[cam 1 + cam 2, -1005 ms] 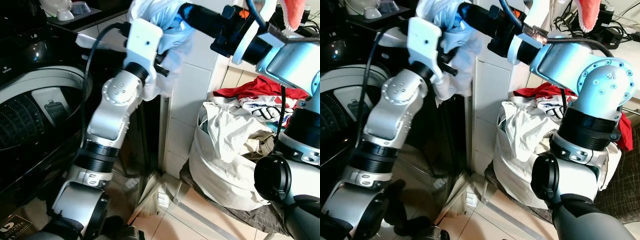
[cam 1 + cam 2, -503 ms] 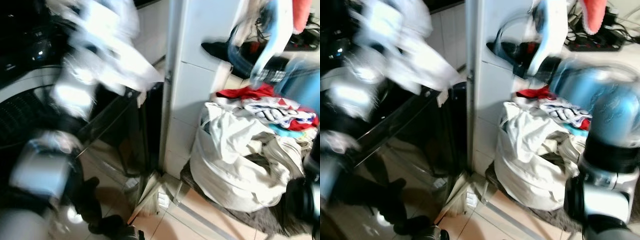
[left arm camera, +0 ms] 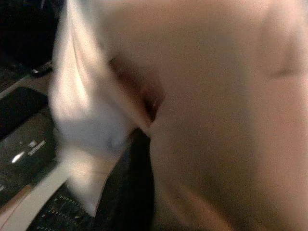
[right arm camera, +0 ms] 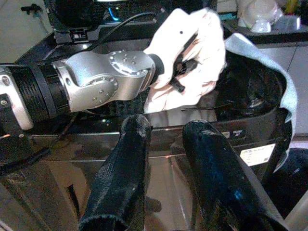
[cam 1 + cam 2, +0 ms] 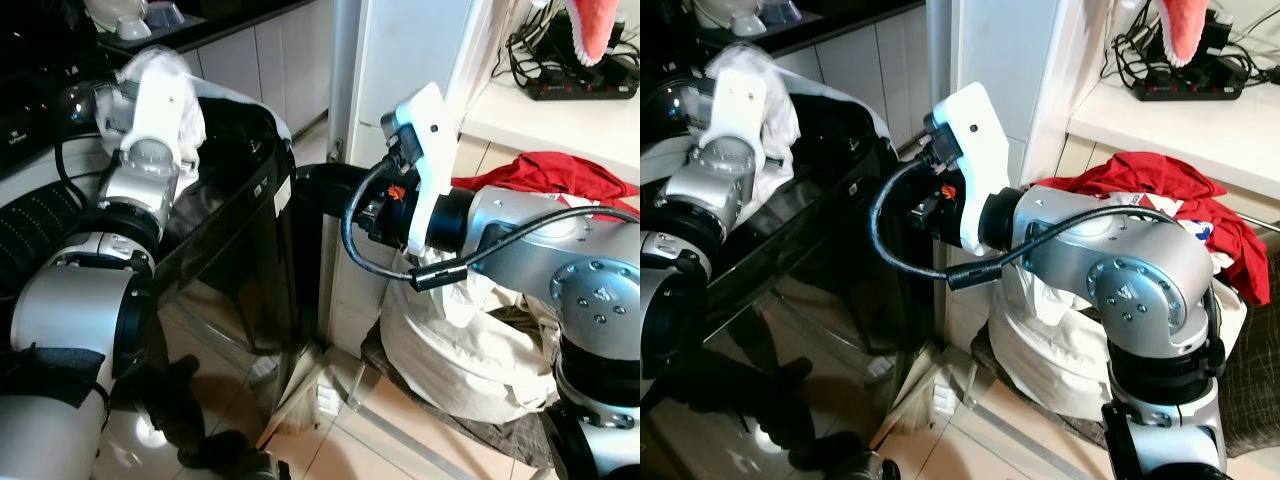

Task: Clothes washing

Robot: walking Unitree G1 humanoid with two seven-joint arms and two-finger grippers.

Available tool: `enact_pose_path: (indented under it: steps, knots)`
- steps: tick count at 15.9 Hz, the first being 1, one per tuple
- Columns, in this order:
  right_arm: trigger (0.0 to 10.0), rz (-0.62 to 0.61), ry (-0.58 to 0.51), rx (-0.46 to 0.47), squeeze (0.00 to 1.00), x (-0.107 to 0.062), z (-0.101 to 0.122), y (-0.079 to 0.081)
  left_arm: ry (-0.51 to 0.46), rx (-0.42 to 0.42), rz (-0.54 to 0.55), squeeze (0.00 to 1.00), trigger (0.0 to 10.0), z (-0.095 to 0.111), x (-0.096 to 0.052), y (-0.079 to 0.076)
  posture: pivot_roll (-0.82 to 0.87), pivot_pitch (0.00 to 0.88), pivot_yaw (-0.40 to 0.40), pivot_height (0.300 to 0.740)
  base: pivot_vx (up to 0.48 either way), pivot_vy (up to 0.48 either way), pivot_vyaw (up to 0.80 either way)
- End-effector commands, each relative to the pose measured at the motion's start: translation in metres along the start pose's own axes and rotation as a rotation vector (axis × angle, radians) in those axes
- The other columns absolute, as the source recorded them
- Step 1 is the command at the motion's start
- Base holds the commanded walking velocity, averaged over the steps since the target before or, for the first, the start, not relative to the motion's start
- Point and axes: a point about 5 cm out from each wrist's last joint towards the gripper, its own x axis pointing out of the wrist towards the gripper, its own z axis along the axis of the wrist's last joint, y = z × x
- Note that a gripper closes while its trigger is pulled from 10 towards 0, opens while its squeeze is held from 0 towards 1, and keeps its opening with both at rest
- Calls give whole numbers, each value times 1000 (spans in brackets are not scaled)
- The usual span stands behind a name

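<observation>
A white garment (image 5: 172, 68) is bunched around my left gripper (image 4: 183, 62), which is shut on it above the washing machine's open top (image 5: 45, 215). Part of the cloth trails along the rim of the machine's open top. In the left wrist view the white cloth (image 3: 202, 96) is pressed close against the camera. My right gripper (image 4: 168, 124) is open with nothing between its fingers, and it sits level with the machine's front edge, pointing at the left arm. A white laundry bag (image 5: 450, 345) with a red garment (image 5: 552, 170) on top sits behind my right arm.
A white tiled pillar (image 5: 395, 60) stands between the machine and the bag. A shelf (image 5: 1160, 110) at the right carries a power strip (image 5: 580, 86) and cables, with a pink cloth (image 5: 590, 25) hanging above. A broom-like object (image 5: 298, 392) leans on the tiled floor.
Both arms have come down from overhead. The left arm swung the white garment leftward over the washing machine. The right gripper let go of it and now sits low by the machine.
</observation>
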Motion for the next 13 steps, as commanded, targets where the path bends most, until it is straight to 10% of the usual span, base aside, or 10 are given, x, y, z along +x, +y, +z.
enact_pose_path:
  steps: [1, 6, 13]
  knots:
    - [10000, -7, -21, -27, 0, -2, 4, 2, -24, -3, 30, 1000, 10000, 12, 0, 8, -70, 0, 54, 740, 0, 0, 0]
    - [10000, -41, -12, -34, 0, -4, 2, -6, 33, -119, 13, 1000, 10000, 6, 2, 13, -65, 0, 49, 740, 0, 0, 0]
    - [10000, -144, 13, -41, 0, -12, 2, -23, 60, -57, 25, 1000, 10000, -6, 2, 19, -51, 0, 39, 740, 0, 0, 0]
